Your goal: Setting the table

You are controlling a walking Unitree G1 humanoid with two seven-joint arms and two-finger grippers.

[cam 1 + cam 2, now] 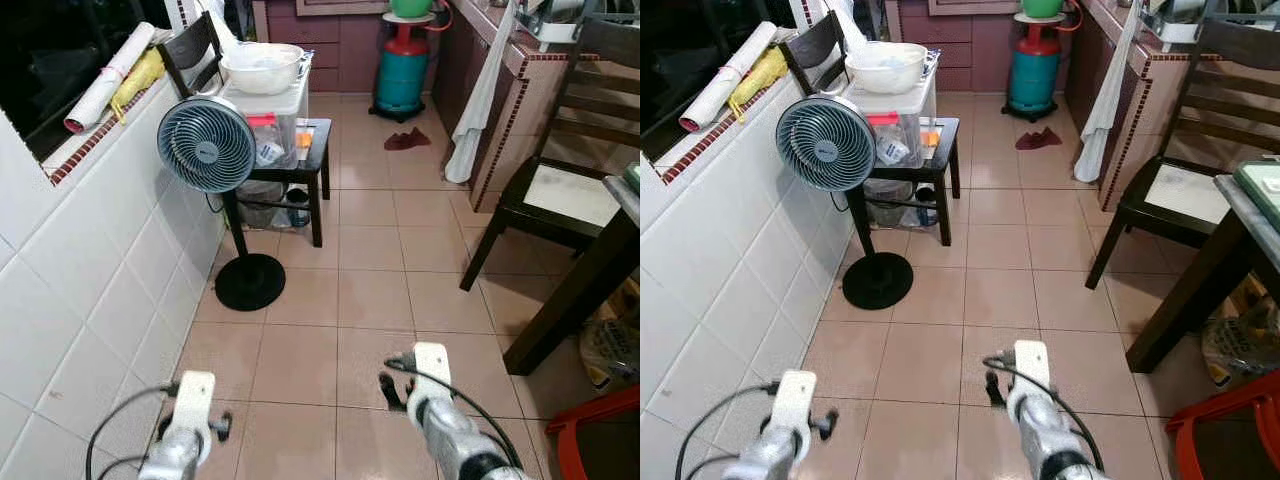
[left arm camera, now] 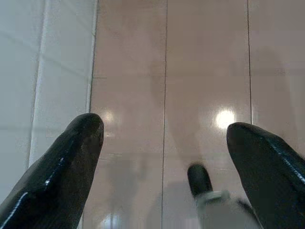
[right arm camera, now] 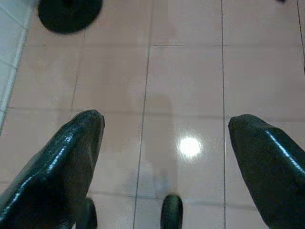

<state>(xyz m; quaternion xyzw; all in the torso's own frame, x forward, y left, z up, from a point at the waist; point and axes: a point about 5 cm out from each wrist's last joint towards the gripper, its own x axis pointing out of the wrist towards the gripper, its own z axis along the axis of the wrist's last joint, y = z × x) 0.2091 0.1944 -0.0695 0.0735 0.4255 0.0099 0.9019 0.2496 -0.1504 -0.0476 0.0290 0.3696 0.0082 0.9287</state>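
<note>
From the left eye view I see a pedestal fan [image 1: 207, 143] beside the white tiled wall [image 1: 90, 290], and behind it a dark chair that carries a clear plastic box [image 1: 270, 110] with a white bowl [image 1: 261, 66] on top. A dark dining table [image 1: 590, 275] and a dark chair [image 1: 565, 185] stand at the right.

In the right eye view both arms hang low over the tiled floor [image 1: 980, 300].

In the left wrist view the left gripper [image 2: 164, 138] has its jaws wide apart and empty.

In the right wrist view the right gripper [image 3: 166, 131] is also wide apart, holding nothing.
</note>
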